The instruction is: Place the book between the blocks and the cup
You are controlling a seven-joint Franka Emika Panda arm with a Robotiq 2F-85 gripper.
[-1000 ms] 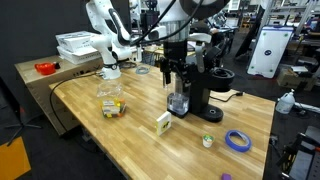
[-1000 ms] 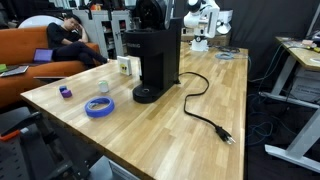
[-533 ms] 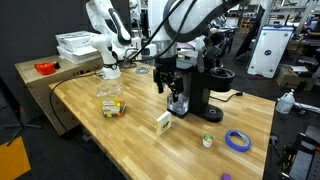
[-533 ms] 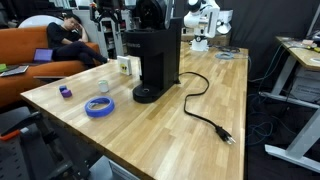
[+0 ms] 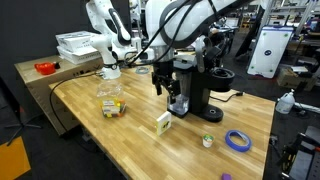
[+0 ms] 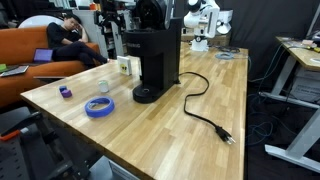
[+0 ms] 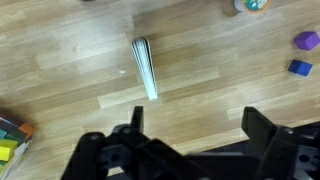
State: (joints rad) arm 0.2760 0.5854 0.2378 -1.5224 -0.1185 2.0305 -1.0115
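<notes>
The gripper [image 5: 168, 92] hangs above the table [image 5: 120, 150], just beside the coffee machine [image 5: 197, 88] on the side that faces the blocks [image 5: 112, 108]. In the wrist view its jaws are spread wide with only bare wood between them, and neither finger [image 7: 135, 120] touches anything.

The book [image 5: 163, 122] stands on edge on the table, near the front of the machine's base but apart from it. In the wrist view it shows edge-on as a thin white slab [image 7: 146, 68], clear of the fingers.

The blocks lie well away from the machine, with a clear container [image 5: 110, 88] right at them; whether it rests on them cannot be told. The wrist view catches them at its lower corner [image 7: 10, 140]. The cup [image 5: 208, 141], small and white, sits in front of the machine on the far side of the book from the blocks, so the book is between the two. A tape ring [image 5: 237, 140] lies just past the cup.

From behind the machine [image 6: 155, 55] in an exterior view, the book [image 6: 126, 66] peeks out at its side, the cup [image 6: 103, 86] and ring [image 6: 98, 106] lie near its base, and a cable [image 6: 205, 112] trails across the wood.

A purple cube [image 7: 307, 40] and a blue cube [image 7: 298, 67] sit near each other at the wrist view's edge
</notes>
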